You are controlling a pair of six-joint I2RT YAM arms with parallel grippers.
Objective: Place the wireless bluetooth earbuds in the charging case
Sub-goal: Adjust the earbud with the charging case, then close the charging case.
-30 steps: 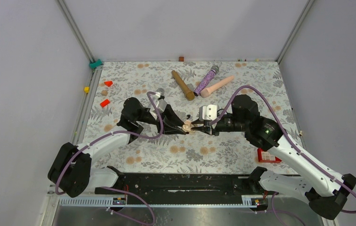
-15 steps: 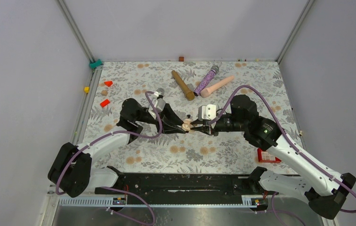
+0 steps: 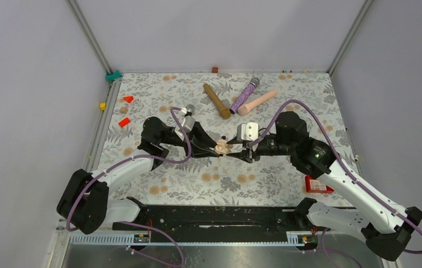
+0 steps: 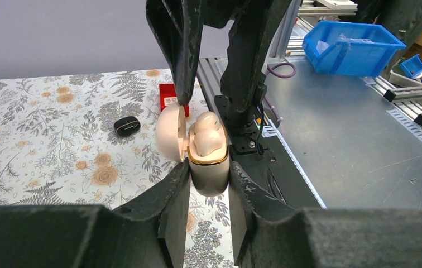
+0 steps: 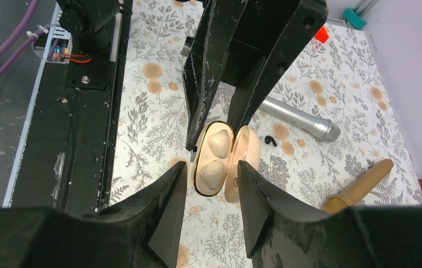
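Up off the worktop (image 3: 197, 184), the left claw (image 4: 209, 190) clenches the open peach charging case (image 4: 209, 170), both pale earbuds (image 5: 218, 142) seated inside, while the right claw (image 5: 211, 167) straddles it, jaws parted.

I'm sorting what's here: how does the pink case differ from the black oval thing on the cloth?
The pink case is pale with a gold rim; the black oval thing is dark. The case stands clamped in the left gripper, lid open; the black thing lies loose on the cloth, apparently shut. Both are rounded and smooth.
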